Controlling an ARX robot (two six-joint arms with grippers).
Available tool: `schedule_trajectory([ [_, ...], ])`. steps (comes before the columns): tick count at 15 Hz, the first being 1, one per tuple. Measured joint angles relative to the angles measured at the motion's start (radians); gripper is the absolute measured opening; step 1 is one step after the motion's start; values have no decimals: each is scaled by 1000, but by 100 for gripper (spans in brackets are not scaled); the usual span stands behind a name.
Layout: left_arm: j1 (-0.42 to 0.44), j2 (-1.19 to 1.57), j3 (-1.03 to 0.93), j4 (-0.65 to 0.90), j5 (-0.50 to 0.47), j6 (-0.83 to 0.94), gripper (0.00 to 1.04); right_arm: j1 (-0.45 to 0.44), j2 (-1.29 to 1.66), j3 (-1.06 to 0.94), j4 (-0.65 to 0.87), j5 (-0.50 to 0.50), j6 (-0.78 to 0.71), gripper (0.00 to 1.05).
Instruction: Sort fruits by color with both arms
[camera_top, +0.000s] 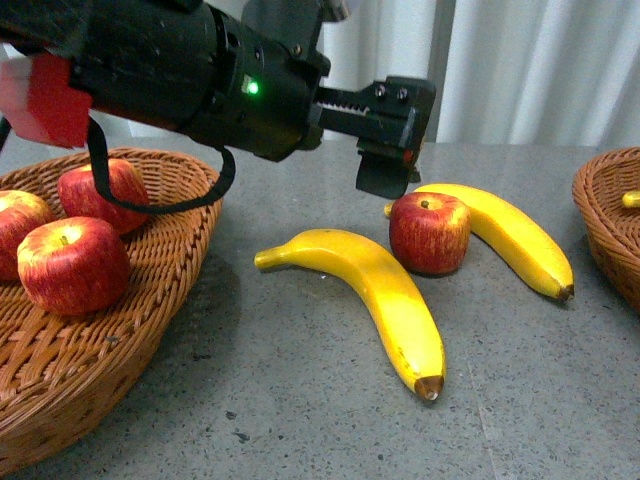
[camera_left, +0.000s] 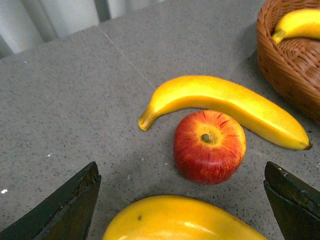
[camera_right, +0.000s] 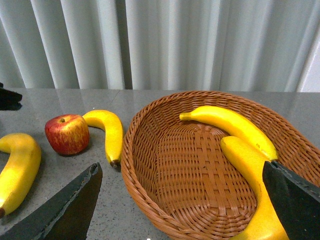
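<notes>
Sorting is judged a little over half done: three apples (camera_top: 72, 265) are seen in the apple basket (camera_top: 190, 230), well to the left of the loose apple (camera_top: 430, 232), and two bananas (camera_right: 230, 125) are lying in the banana basket (camera_right: 145, 165), off to that apple's right. Three fruits are left on the table (camera_top: 300, 420): the loose apple itself, the far banana (camera_top: 510, 235) curled close behind it, and the near banana (camera_top: 370, 300) just in front of it, on the robot's side. The left gripper (camera_top: 386, 175) is hung above and to the left of the loose apple, jaws spread wide, nothing held. The right gripper (camera_right: 180, 170) is poised by the banana basket, likewise spread and empty. The fruits are seen to be glossy and plastic-looking, the apples round, red, yellow at the stem, the bananas long, curved and brown-tipped. Both baskets are woven of brown wicker, shallow and oval; the table is grey, speckled and stone-like.
</notes>
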Motion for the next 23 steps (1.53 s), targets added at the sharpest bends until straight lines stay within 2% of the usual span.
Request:
schedule_trajectory([
  [7, -10, 159, 125, -18, 74, 27, 98, 0, 0, 0, 0, 0, 0, 98],
  [14, -65, 249, 201, -26, 88, 46, 98, 0, 0, 0, 0, 0, 0, 98],
  [23, -85, 351, 265, -20, 90, 71, 98, 0, 0, 0, 0, 0, 0, 98],
])
